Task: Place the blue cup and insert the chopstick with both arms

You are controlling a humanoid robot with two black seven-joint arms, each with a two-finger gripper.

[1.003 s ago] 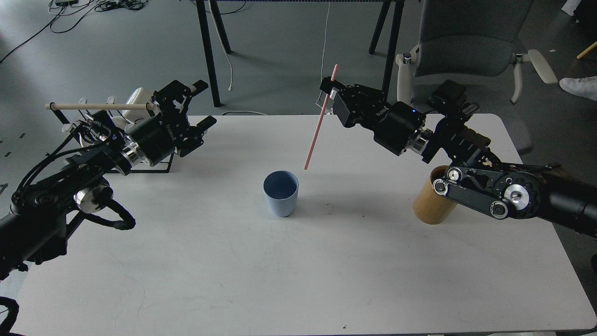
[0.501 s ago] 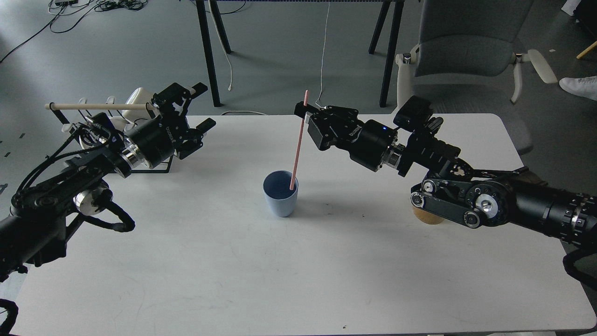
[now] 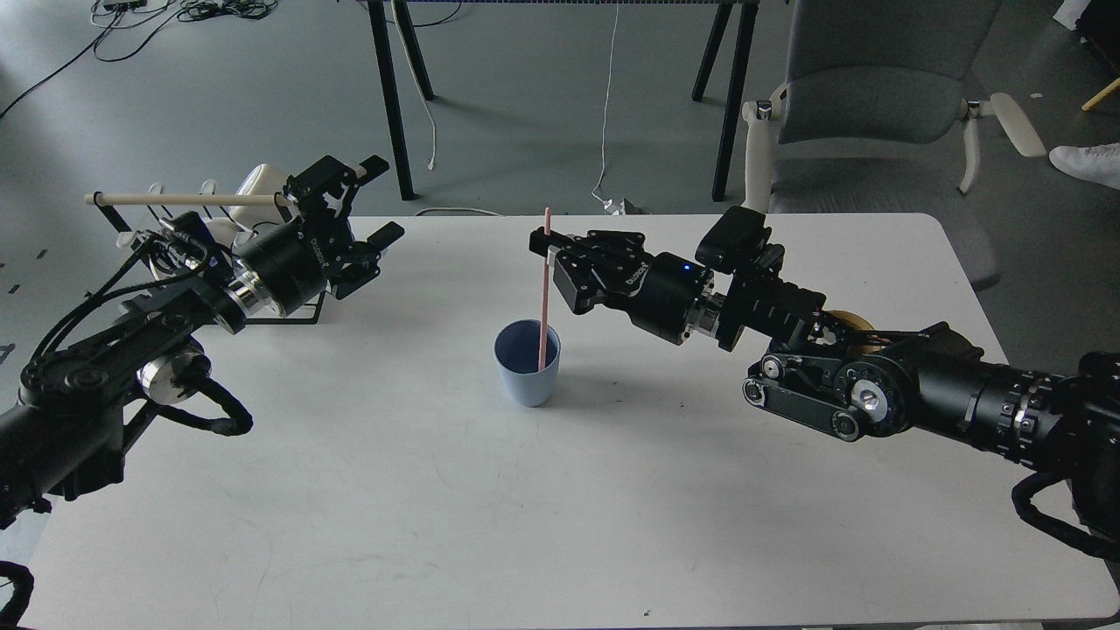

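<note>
The blue cup (image 3: 527, 363) stands upright at the middle of the white table (image 3: 560, 507). The pink chopstick (image 3: 544, 293) stands almost upright with its lower end inside the cup. My right gripper (image 3: 548, 249) is shut on the chopstick near its top, just above and right of the cup. My left gripper (image 3: 378, 199) is open and empty at the table's far left, well away from the cup.
A black wire rack (image 3: 179, 223) with a wooden rod and white mugs stands at the far left, behind my left arm. A tan wooden holder (image 3: 847, 320) is mostly hidden behind my right arm. A grey chair (image 3: 875, 96) and table legs stand beyond the far edge.
My right gripper moved left and down with the chopstick, turning it more upright and bringing its lower end from beside the cup into the cup. The left arm has barely moved.
</note>
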